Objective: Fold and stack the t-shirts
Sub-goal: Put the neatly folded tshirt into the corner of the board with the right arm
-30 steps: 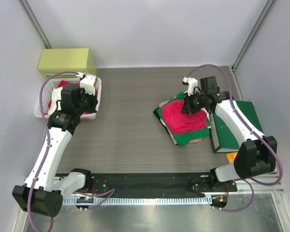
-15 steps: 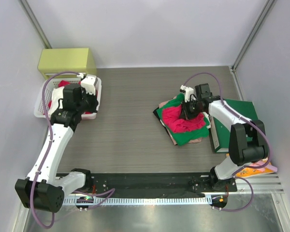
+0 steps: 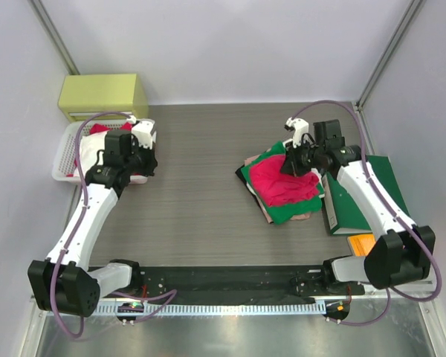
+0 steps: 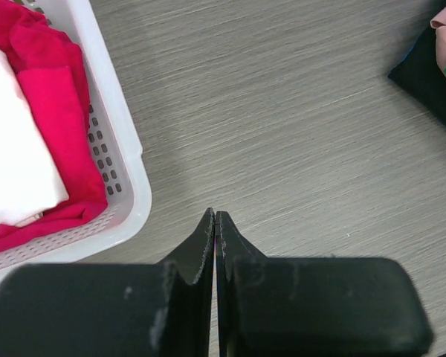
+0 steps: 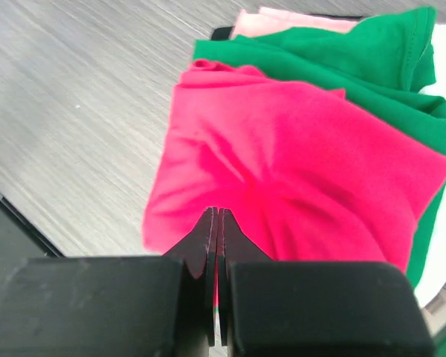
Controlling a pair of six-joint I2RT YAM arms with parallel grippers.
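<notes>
Our right gripper (image 5: 214, 213) is closed, empty above the pinkish-red t-shirt (image 5: 301, 160), which lies atop the green t-shirt (image 5: 364, 63) and the pale pink t-shirt (image 5: 282, 22) on the table (image 5: 74, 97). Our left gripper (image 4: 214, 217) is closed and empty beside the white basket (image 4: 123, 160).

T-shirt stack (image 3: 282, 186) mid-right, folder (image 3: 360, 197) at its right; basket (image 3: 59, 169) far left, box (image 3: 102, 93) behind.
</notes>
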